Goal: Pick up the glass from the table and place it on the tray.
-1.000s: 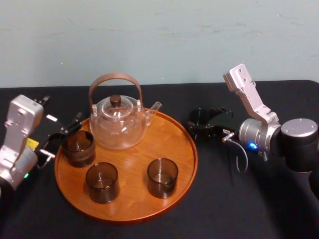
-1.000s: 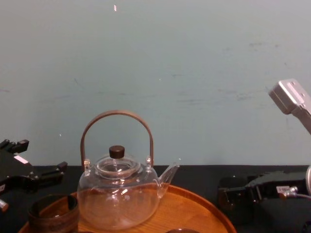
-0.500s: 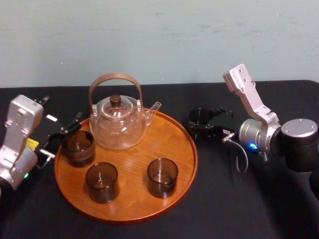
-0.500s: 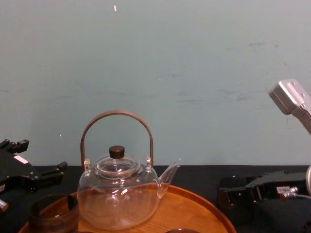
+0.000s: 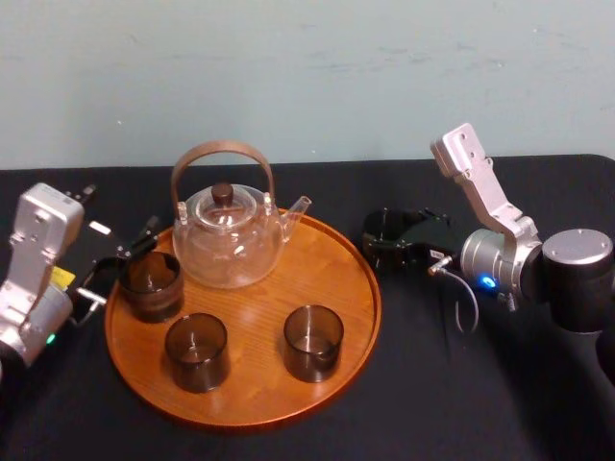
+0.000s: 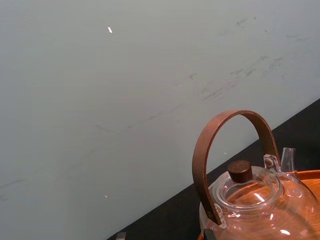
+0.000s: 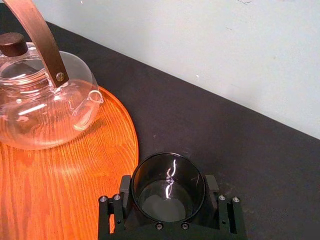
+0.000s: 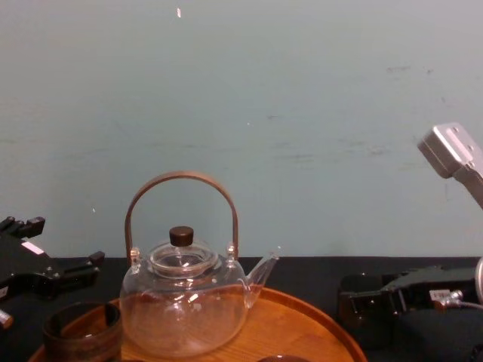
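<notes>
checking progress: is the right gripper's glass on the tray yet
Off: the glass sits between the right gripper's jaws, beside the tray.

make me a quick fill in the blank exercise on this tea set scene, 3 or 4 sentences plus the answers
1. The tray holds ___ dark glasses.
2. The right gripper grips a fourth glass over the table, off the tray's ___ side.
3. The teapot has its spout pointing to the robot's ___.
4. The left gripper is ___, at the tray's left rim.

Missing words: three; right; right; open
</notes>
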Robot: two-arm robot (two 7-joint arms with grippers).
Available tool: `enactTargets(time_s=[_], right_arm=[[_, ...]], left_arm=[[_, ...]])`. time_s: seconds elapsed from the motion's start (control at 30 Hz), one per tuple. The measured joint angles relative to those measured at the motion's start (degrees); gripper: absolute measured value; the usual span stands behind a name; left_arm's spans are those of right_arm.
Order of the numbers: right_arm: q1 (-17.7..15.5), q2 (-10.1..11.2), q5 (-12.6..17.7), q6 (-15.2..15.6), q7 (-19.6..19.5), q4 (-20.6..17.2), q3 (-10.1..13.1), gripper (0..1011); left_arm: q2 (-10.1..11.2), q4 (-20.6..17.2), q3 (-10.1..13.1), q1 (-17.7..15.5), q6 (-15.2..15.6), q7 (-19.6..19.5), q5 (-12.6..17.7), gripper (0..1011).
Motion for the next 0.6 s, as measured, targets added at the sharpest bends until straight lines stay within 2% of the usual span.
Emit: enactTargets(time_s=[0.23, 0.6], right_arm=[[-0.72, 0.7, 0.58, 0.27, 0.83, -1.2, 0.49, 894], [-1.95, 2.95, 1.98, 0.22, 1.21, -7.53, 2.15, 894]], left_arm=[[0.0, 0.0, 0.0, 0.0, 0.0, 0.0, 0.0, 1001], [0.0, 0.0, 0.0, 0.0, 0.0, 0.0, 0.0, 1001]])
